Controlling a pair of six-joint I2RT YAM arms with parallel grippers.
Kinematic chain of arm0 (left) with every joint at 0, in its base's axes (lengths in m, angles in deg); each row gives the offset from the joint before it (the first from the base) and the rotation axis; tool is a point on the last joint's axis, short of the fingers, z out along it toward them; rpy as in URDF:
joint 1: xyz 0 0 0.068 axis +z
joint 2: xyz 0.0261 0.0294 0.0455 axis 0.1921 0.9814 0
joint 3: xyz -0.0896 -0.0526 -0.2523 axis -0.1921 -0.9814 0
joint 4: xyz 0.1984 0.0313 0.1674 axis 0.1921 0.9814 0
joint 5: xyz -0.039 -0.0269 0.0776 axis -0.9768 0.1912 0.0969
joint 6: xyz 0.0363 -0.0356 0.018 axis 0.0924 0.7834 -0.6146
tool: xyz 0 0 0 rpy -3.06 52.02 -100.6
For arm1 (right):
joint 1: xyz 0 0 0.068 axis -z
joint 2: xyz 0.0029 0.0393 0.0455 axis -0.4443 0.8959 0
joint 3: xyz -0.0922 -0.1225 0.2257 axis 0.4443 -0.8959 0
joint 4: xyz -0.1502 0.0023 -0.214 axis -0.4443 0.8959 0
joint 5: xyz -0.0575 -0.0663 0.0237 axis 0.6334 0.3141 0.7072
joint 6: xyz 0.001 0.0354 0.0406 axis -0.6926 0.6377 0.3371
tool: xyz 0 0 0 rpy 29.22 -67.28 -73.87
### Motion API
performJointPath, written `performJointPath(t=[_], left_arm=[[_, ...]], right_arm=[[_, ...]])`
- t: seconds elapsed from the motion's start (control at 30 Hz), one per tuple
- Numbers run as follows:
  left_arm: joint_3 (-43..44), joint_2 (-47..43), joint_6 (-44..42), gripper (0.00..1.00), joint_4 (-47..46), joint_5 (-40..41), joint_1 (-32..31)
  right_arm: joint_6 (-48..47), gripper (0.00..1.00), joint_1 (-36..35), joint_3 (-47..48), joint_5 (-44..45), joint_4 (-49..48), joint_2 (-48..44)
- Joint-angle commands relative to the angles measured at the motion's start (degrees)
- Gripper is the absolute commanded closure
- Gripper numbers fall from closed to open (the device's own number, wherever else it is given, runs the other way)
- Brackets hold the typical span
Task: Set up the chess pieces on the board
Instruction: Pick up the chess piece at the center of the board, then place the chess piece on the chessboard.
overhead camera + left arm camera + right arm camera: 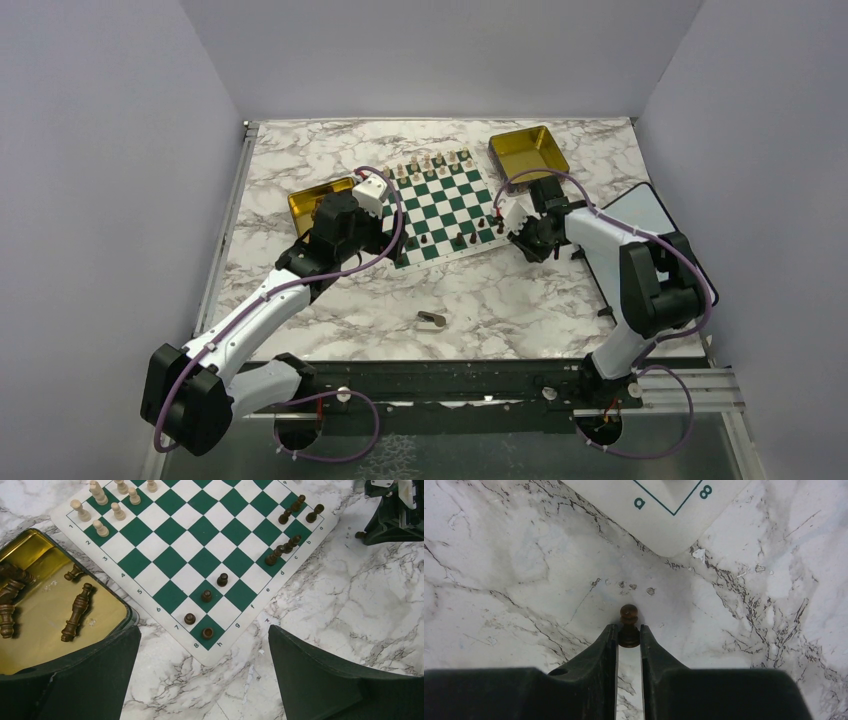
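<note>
Far left: shallow gold square metal tin (35, 650) on the white-and-grey marble bench (350, 610), just beside the board's left edge, with several dark brown turned-wood chess pieces (77, 612) lying flat inside. Over the bench between the tin and the board's near corner: left gripper (205, 675), jaws released and spread wide, nothing between them.

Next along: flat square chessboard with dark green and white checks and a thin white border (440, 205), set askew on the bench. Pale cream pieces (432, 163) upright in rows along its far edge. On the near side, four upright dark pawns (206, 596) loosely spaced around the corner by the letter h. Further along the same edge, a tight line of dark figures (282, 547) near letters c and d, and a few more toward the a corner. In front of the board, alone on bare marble, one small grey clip-like object.

Right: right gripper (629, 635) low over the bench, just off the board corner marked a and 8. Jaws clenched on a small dark brown pawn (629, 613), round head poking out past the tips; contact between its base and the bench impossible to tell. Beyond, past the board's far right corner: second gold square tin (528, 152).
</note>
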Motion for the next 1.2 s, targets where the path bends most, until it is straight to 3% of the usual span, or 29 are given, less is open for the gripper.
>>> performJointPath(t=[0.0, 0.33, 0.63, 0.8, 1.17], left_arm=[[-0.12, -0.1, 1.12, 0.01, -1.28, -2.61, -0.03], [4.29, 4.94, 11.54, 0.15, -1.51, -17.42, 0.0], [10.6, 10.95, 20.78, 0.31, -2.02, -27.7, -0.04], [13.04, 14.72, 25.54, 0.43, -3.39, -31.3, -0.34], [16.21, 20.18, 36.92, 0.5, -7.15, -32.61, -4.12]], right_arm=[[0.09, 0.87, 0.37, 0.31, -3.42, 4.22, -0.23], [2.76, 0.91, 0.24, -0.35, -17.93, -0.26, -11.76], [11.42, 0.91, -0.79, -6.96, -39.28, -16.61, -22.15], [17.16, 0.91, -3.11, -10.95, -41.48, -25.5, -25.89], [21.29, 0.91, -4.38, -12.73, -45.1, -31.44, -29.07]])
